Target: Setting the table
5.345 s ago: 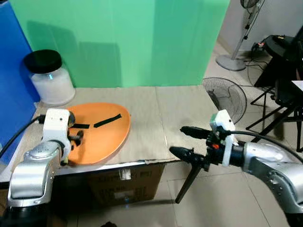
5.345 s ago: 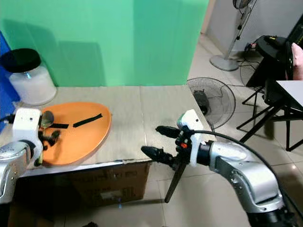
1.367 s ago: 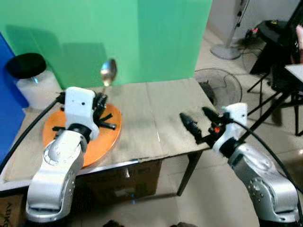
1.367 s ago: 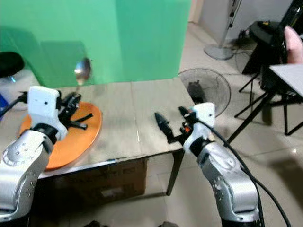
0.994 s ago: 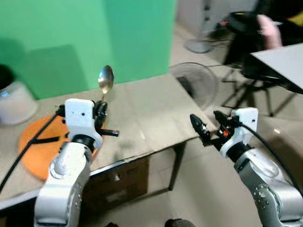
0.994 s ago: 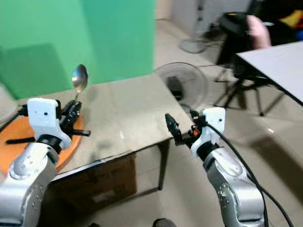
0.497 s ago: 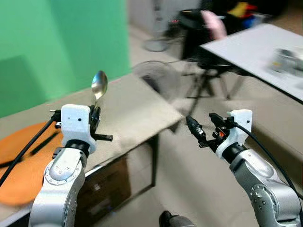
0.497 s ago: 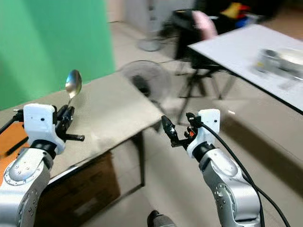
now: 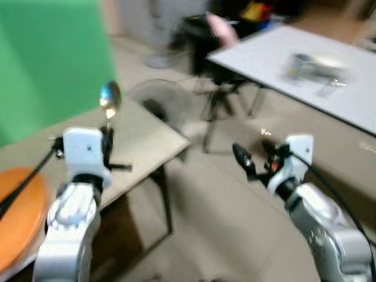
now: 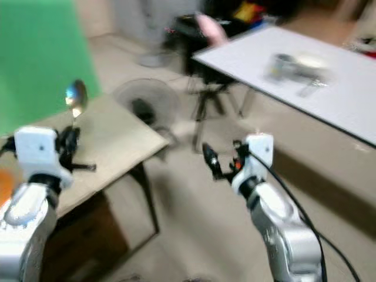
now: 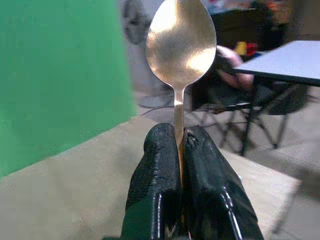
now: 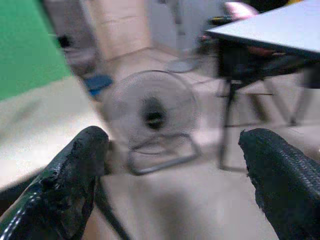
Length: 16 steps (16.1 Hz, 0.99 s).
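One spoon (image 11: 180, 45), upright, handle pinched between left gripper (image 11: 178, 145) fingers, bowl sticking above fingertips. Right gripper (image 12: 175, 160) spread wide, holding nothing, one floor fan (image 12: 152, 115) ahead of it. Head views blurry.

Between the right tool's (image 12: 182, 185) widely spread black fingers (image 12: 70, 180), a floor fan (image 12: 152, 117) stands beside a grey table (image 12: 272, 30).

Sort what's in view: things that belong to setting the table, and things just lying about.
For the job:
spoon, clamped upright in the left gripper
white table with blurred tableware on it
orange plate on the cardboard-topped table

Lying about:
floor fan
green backdrop
right gripper, open, holding nothing
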{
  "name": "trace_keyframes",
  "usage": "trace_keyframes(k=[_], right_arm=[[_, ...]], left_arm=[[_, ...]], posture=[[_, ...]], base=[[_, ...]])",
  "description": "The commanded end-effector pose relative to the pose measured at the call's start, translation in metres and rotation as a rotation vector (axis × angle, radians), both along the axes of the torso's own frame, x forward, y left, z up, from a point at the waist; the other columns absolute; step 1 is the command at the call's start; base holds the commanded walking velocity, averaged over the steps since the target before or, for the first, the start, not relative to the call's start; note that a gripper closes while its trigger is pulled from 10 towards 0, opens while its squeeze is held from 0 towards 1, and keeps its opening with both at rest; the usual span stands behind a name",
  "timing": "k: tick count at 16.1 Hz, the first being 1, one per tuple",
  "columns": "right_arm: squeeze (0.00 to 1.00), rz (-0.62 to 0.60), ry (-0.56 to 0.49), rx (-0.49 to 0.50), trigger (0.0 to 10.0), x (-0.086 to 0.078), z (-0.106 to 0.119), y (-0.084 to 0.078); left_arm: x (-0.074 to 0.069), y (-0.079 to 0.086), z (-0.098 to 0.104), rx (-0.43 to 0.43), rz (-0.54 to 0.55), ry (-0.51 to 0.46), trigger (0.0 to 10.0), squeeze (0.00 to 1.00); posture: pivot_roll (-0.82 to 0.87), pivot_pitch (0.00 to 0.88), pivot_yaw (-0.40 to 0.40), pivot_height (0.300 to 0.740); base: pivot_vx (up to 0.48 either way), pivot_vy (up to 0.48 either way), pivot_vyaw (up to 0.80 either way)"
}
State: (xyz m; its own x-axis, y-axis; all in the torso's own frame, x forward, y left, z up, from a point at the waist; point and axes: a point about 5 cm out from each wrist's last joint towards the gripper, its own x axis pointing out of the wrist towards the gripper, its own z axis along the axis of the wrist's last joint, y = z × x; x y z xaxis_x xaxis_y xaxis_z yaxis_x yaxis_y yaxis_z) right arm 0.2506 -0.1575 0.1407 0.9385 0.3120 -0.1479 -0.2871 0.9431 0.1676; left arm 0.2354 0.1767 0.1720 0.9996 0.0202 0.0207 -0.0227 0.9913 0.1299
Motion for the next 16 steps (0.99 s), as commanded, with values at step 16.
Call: trace_keyframes(k=[16], right_arm=[[0.00,-0.094,-0.095,-0.123,10.0,0.030,0.014,-0.010]], left_arm=[[-0.003,0.008,-0.007,0.032,-0.007,0.006,10.0,0.00]], posture=[[-0.10,0.000,0.009,0.740]], base=[[0.304,0.000,-0.54]])
